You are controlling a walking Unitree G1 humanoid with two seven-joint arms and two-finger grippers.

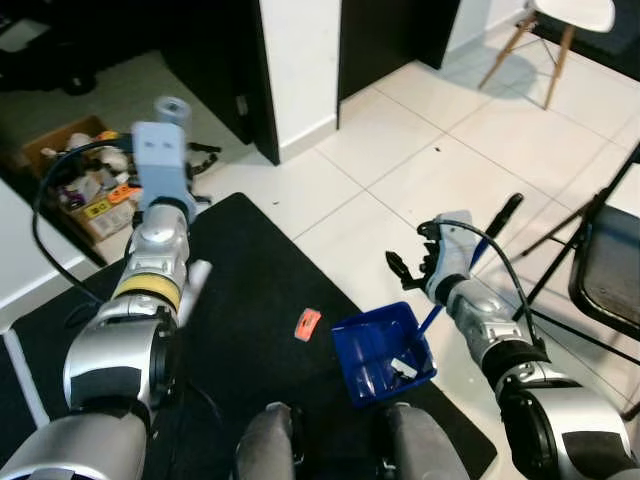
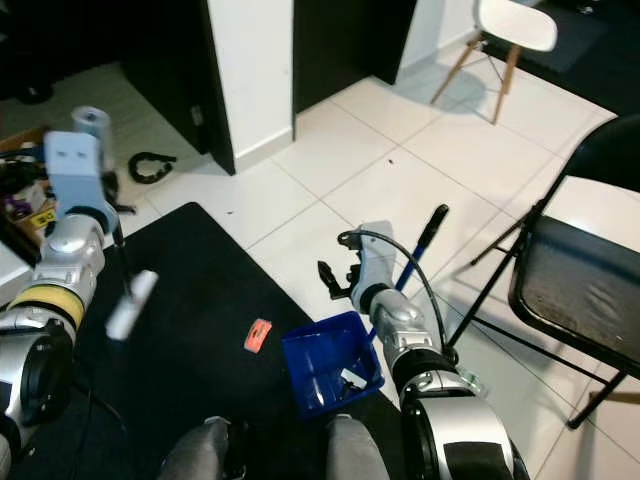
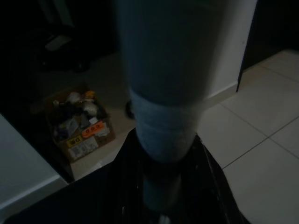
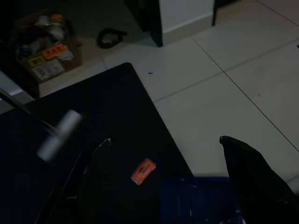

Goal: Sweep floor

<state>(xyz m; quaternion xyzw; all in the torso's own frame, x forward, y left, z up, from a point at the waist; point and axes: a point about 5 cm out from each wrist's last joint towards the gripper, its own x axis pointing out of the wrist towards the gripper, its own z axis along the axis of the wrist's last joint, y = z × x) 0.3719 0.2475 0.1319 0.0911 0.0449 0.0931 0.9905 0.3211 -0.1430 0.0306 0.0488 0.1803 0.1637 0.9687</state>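
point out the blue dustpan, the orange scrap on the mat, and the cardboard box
blue dustpan (image 1: 372,352), left eye view, inside of its pan.
orange scrap (image 1: 307,324), left eye view, its middle.
cardboard box (image 1: 88,196), left eye view, among its jumbled contents.

A lived-in home room, white tiled floor (image 1: 420,170) and black mat (image 1: 250,330) under the blue dustpan (image 1: 380,352), cardboard box of clutter (image 1: 85,185) well beyond it, 1 white wooden-legged chair (image 1: 560,20), black folding chair (image 2: 580,290) beside it

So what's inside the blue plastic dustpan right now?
A small white scrap lies inside the blue plastic dustpan, near its rear wall. The rest of the pan looks bare, though its near corner is hidden behind the pan's own wall. The orange wrapper lies outside it, on the black mat.
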